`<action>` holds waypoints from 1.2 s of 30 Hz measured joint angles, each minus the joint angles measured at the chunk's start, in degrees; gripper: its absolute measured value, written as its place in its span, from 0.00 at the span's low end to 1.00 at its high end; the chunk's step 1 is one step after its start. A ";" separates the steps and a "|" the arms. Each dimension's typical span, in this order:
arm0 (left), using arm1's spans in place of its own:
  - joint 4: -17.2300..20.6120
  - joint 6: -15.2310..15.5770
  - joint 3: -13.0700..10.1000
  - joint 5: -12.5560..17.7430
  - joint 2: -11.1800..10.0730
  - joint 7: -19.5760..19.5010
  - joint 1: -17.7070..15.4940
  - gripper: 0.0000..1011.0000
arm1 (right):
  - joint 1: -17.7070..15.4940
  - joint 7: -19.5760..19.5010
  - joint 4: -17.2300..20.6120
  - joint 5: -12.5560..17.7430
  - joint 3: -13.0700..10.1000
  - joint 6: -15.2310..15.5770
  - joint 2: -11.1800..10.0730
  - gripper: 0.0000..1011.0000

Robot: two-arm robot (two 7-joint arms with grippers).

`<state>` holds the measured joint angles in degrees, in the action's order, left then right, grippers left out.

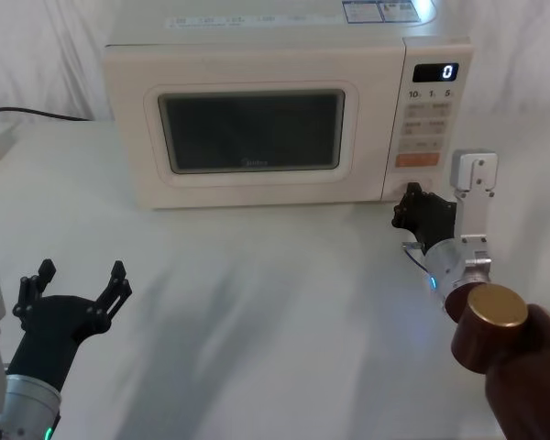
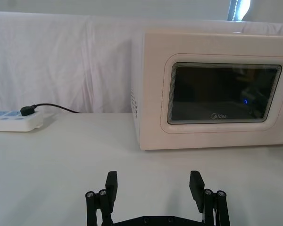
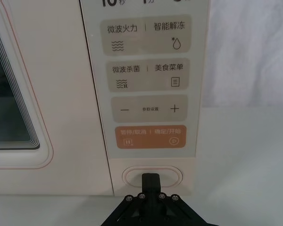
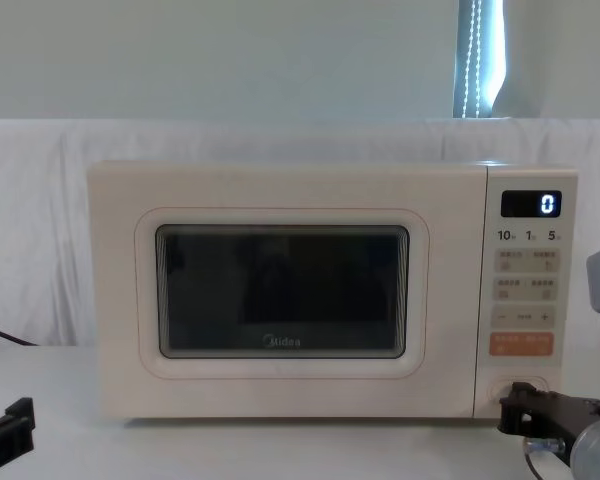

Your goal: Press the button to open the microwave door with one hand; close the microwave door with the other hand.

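Observation:
The cream microwave stands at the back of the table, and the microwave door with its dark window lies flush with the front, closed. The oval button sits at the bottom of the control panel, under the orange key. My right gripper is shut, and its joined fingertips point at the middle of the button, right at its face. Near the front left of the table, my left gripper is open and holds nothing, well short of the door.
A white power strip with a black plug and cable lies on the table to the left of the microwave. A white cloth covers the table and the wall behind. The display reads 0.

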<state>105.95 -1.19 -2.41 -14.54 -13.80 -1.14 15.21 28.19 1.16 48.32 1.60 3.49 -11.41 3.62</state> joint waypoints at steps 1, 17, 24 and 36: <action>0.00 0.00 0.00 0.00 0.00 0.00 0.00 0.99 | 0.18 0.01 -0.33 -0.03 -0.03 -0.12 0.02 0.00; 0.00 0.00 0.00 0.00 0.00 0.00 0.00 0.99 | 3.00 0.29 -4.78 -0.66 -0.64 -1.72 0.10 0.00; 0.00 0.00 0.00 0.00 0.00 0.00 0.00 0.99 | 3.52 0.26 -5.52 -0.86 -0.94 -1.99 0.06 0.00; 0.00 0.00 0.00 0.00 0.00 0.00 0.00 0.99 | 3.52 -0.04 -5.37 -1.09 -1.58 -2.12 -0.07 0.00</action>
<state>105.95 -1.19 -2.41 -14.54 -13.81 -1.14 15.21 31.71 1.12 42.94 0.52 1.91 -13.52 3.55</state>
